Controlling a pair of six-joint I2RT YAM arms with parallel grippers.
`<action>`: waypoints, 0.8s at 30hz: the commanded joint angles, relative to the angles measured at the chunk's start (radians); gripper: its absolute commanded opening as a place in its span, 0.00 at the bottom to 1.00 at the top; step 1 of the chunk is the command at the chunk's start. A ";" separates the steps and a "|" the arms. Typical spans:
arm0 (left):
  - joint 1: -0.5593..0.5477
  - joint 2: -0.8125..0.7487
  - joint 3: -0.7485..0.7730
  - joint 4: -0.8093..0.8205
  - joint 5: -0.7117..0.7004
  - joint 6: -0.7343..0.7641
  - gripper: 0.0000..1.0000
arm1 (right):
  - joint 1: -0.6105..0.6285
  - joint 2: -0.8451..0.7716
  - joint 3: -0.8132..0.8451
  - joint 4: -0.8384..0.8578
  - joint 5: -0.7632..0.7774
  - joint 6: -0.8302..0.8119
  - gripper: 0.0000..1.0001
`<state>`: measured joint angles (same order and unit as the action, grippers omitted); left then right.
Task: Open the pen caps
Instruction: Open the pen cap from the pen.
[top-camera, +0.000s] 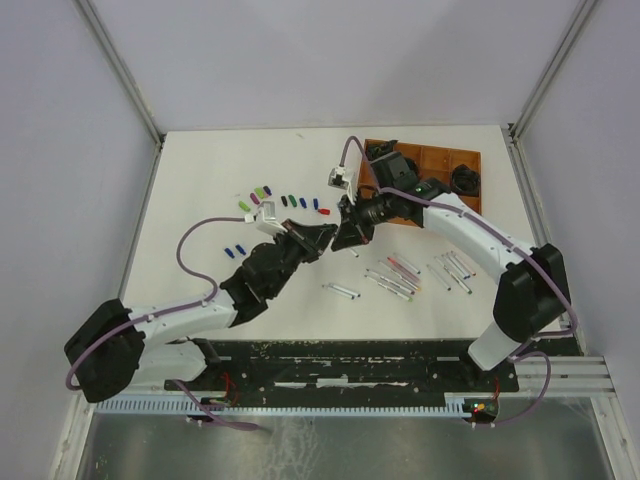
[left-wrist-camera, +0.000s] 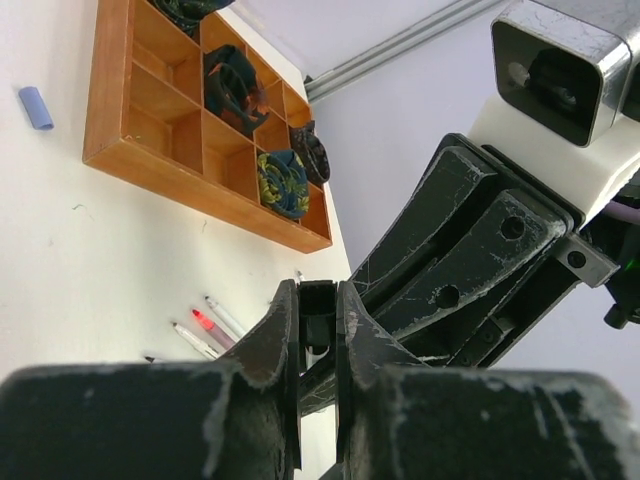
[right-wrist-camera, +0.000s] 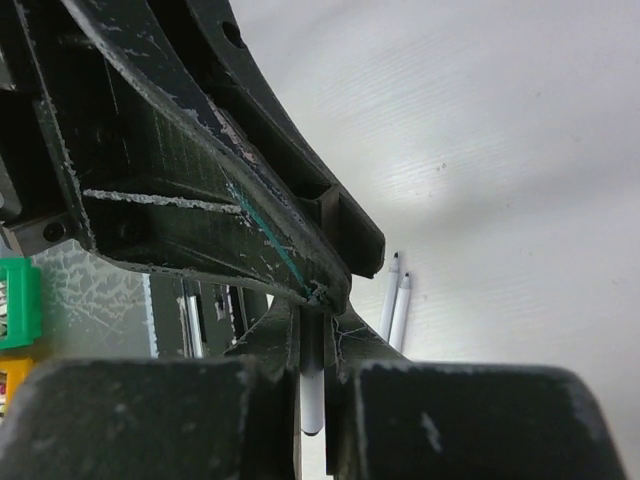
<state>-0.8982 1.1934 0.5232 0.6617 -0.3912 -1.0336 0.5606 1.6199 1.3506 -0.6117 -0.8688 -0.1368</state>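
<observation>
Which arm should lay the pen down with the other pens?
Right. The right gripper is shut on the white barrel, and the other pens lie on its side. The left gripper pinches only what looks like the dark cap.

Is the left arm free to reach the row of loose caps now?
Probably not yet: the left end effector is shut on a pen the right end effector also grips, though nothing blocks the caps.

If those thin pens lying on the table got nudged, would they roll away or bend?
Probably roll: the pens are slim round barrels on a flat table. Likely stiff and light: the held pen pinched in the right gripper looks straight.
</observation>
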 joint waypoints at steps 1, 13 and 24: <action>0.144 -0.111 -0.019 0.095 -0.091 0.064 0.03 | 0.007 0.021 0.019 -0.054 -0.043 -0.016 0.02; 0.591 -0.157 0.177 -0.138 0.000 0.071 0.03 | 0.040 0.116 0.052 -0.134 0.005 -0.087 0.02; 0.591 -0.074 0.164 -0.699 0.156 0.106 0.03 | 0.026 0.071 0.008 -0.064 0.104 -0.092 0.02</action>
<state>-0.3088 1.0721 0.6777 0.2237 -0.2508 -0.9482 0.5934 1.7260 1.3624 -0.7094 -0.7918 -0.2146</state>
